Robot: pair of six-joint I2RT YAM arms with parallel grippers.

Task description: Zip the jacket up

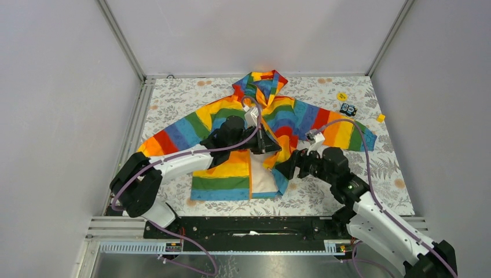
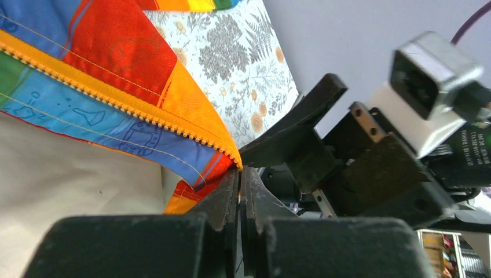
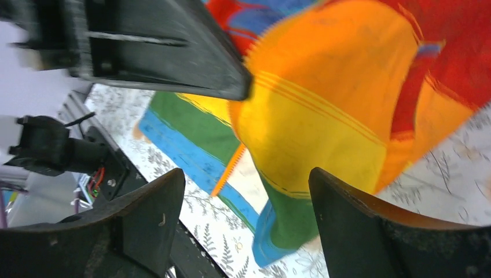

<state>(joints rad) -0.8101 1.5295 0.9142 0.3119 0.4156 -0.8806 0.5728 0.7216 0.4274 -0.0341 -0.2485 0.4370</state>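
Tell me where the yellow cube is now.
In the top view, the yellow cube lies far right on the table, past the sleeve end of the jacket, right of a black-and-blue object.

The jacket [image 1: 226,171] lies spread on the table [image 1: 173,101], at its middle. Its hood [image 1: 263,81] is at 12 o'clock, its hem at 6 o'clock towards the arm bases, and its sleeves reach out to 8 and 3 o'clock. The left gripper [image 1: 272,147] is over the jacket's centre at the front opening. The right gripper [image 1: 286,168] is just beside it at 4 o'clock. A disc [image 1: 341,96], a small block [image 1: 348,109] and a cube [image 1: 380,117] lie on the table at 2 o'clock, behind the 3 o'clock sleeve.
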